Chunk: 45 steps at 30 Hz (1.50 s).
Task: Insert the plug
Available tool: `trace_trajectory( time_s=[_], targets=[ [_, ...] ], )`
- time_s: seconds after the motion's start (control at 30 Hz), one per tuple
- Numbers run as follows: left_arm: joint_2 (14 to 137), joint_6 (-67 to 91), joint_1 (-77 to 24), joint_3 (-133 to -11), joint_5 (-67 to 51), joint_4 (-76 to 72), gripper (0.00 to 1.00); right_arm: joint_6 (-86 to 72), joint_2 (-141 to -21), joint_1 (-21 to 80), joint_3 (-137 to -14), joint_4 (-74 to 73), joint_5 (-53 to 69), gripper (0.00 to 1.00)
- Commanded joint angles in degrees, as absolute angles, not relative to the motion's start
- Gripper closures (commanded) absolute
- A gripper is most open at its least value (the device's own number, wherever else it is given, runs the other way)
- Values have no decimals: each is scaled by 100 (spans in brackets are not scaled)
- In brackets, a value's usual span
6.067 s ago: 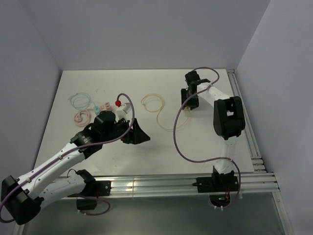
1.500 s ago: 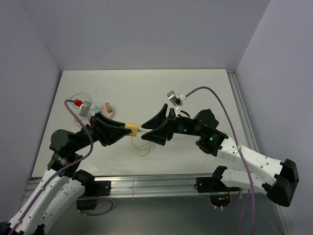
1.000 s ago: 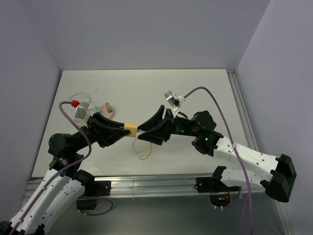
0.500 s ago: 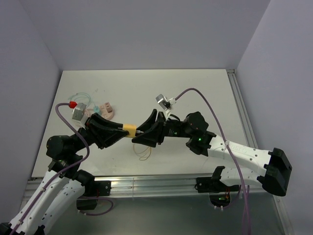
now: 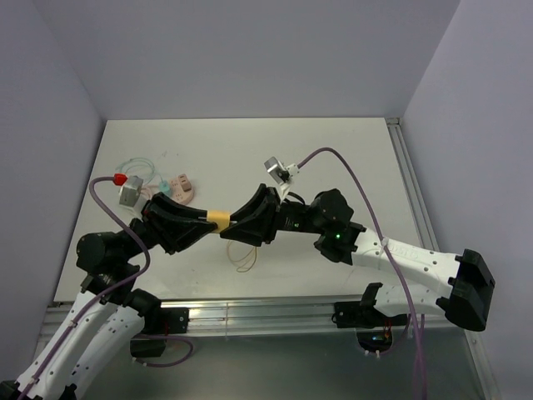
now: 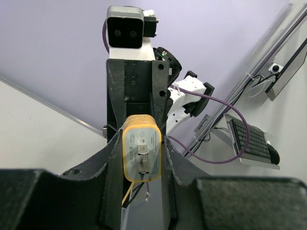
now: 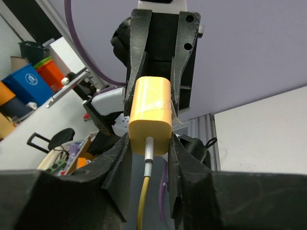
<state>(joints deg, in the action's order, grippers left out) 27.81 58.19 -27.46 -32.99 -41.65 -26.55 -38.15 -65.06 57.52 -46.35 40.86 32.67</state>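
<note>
A yellow charger block (image 5: 219, 219) hangs in mid-air over the table, and my left gripper (image 5: 210, 222) is shut on its sides. In the left wrist view the charger (image 6: 141, 153) shows its two metal prongs between the fingers of that gripper (image 6: 142, 143). From the right wrist I see the white plug (image 7: 149, 148) on its yellow cable (image 7: 142, 201) seated in the charger's (image 7: 151, 112) end. My right gripper (image 7: 150, 140) faces the left one, its jaws shut on either side of that end. The cable's slack (image 5: 244, 262) lies on the table below.
Pink connector pieces (image 5: 179, 185) and a teal cable coil (image 5: 133, 167) lie at the table's left back. An aluminium rail (image 5: 275, 312) runs along the near edge and another (image 5: 416, 208) along the right side. Purple arm cables (image 5: 333, 154) loop above the table.
My right gripper has moved left up to the charger and its jaws have closed round the charger's end. The left gripper keeps its hold and has moved up.
</note>
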Motion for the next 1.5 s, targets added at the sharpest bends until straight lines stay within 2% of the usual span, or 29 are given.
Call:
trace_trajectory(
  time_s=[0.0, 0.03, 0.07, 0.17, 0.27, 0.37, 0.4, 0.43, 0.53, 0.6, 0.7, 0.93, 0.97, 1.03, 1.13, 1.17, 1.3, 1.37, 1.47],
  targets=[
    [2690, 5836, -2751, -3287, -4298, -2822, 100, -3691, -6591, 5792, -5124, 4176, 3182, 75],
    [2672, 5810, -2742, -3287, -4289, -2786, 100, -3683, -6644, 5792, -5176, 4149, 3173, 78],
    [2663, 5792, -2751, -3296, -4289, -2751, 100, -3657, -6671, 5792, -5194, 4114, 3138, 86],
    [2611, 5731, -2751, -3296, -4245, -2584, 100, -3586, -6697, 5792, -5273, 3999, 3138, 100],
    [2505, 5599, -2751, -3331, -4035, -2138, 100, -3446, -6697, 5792, -5361, 3841, 3173, 100],
    [2373, 5231, -2742, -3524, -3587, -1253, 77, -3192, -6618, 5792, -5440, 3482, 3129, 100],
    [2303, 5029, -2751, -3638, -3455, -1013, 65, -3095, -6601, 5792, -5527, 3176, 3094, 100],
    [2268, 4932, -2751, -3682, -3289, -828, 49, -3024, -6566, 5801, -5563, 3016, 3076, 100],
    [2189, 4536, -2751, -3937, -3077, -90, 23, -2673, -6531, 5801, -5809, 2261, 3146, 100],
    [2145, 4308, -2742, -4130, -2866, 429, 14, -2392, -6452, 5792, -5949, 1654, 3138, 100],
    [2074, 4070, -2742, -4332, -2664, 851, 10, -2014, -6276, 5792, -6073, 767, 3015, 100],
    [2188, 3516, -2742, -4816, -2539, 1494, 9, -1276, -6100, 5783, -6372, -1264, 3058, 100],
    [2310, 3437, -2742, -4834, -2662, 1494, 10, -1231, -6074, 5783, -6389, -1553, 3224, 100],
    [2556, 3471, -2751, -4860, -3110, 1520, 26, -1108, -6073, 5783, -6468, -1879, 3418, 100],
    [3312, 3498, -2751, -4931, -4266, 1443, 37, -1099, -6143, 5783, -6574, -2433, 3349, 100],
    [3444, 3646, -2742, -4835, -4472, 1285, 37, -1090, -6196, 5783, -6574, -2652, 3357, 100],
    [3278, 3788, -2751, -4658, -4885, 835, 26, -1116, -6161, 5774, -6408, -2795, 3655, 100],
    [3400, 3840, -2751, -4615, -5395, 774, 24, -1178, -6039, 5766, -6259, -2664, 3849, 100],
    [3498, 3788, -2812, -4553, -5537, 896, 23, -1221, -5933, 5766, -6258, -2619, 4192, 100]
  ],
)
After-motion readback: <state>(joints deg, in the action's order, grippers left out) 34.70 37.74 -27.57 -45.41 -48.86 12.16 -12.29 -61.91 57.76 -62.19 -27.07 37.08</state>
